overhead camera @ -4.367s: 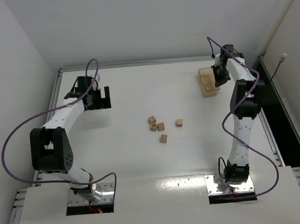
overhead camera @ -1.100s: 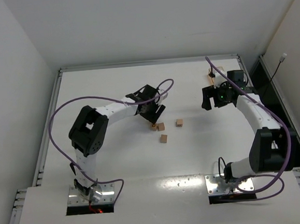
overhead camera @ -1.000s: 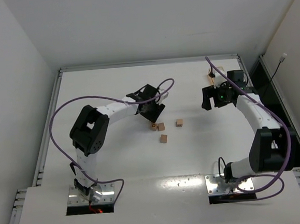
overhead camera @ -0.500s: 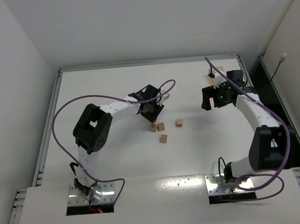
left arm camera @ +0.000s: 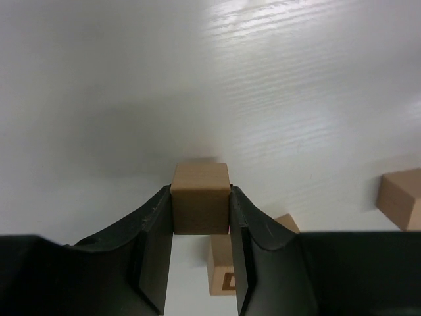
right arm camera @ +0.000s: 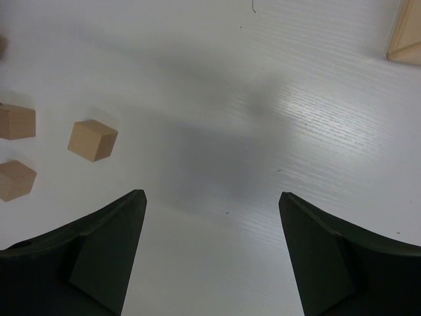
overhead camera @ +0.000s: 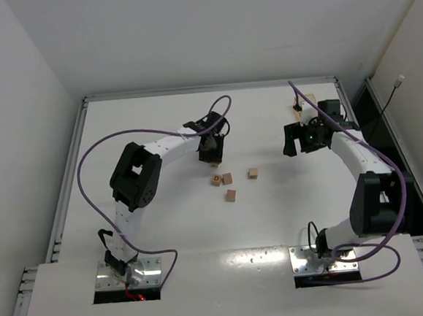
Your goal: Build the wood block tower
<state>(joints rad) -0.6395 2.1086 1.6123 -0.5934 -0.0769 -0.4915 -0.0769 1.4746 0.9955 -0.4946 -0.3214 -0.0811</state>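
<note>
Plain light-tan wooden cube (left arm camera: 200, 197), smooth unmarked faces, pinched by left end effector (left arm camera: 200, 214)

Jaws wide apart above white table (right arm camera: 217, 99), three wood blocks (right arm camera: 92, 140) at left, tan tray corner (right arm camera: 408, 39) top right

Both arms are built of white tubular links joined by bulky black joint housings. Along the left arm (overhead camera: 166, 145) and the right arm (overhead camera: 358, 157) a purple cable (overhead camera: 79, 184) loops free of the links. Each arm is bolted to a bare metal base plate (overhead camera: 150, 266) set in a dark recess. The left end effector (overhead camera: 210, 154) and the right end effector (right arm camera: 210, 195) are matte black, with two wedge-shaped fingers (right arm camera: 108, 257). A small green light (overhead camera: 312, 129) shows at the right wrist.
</note>
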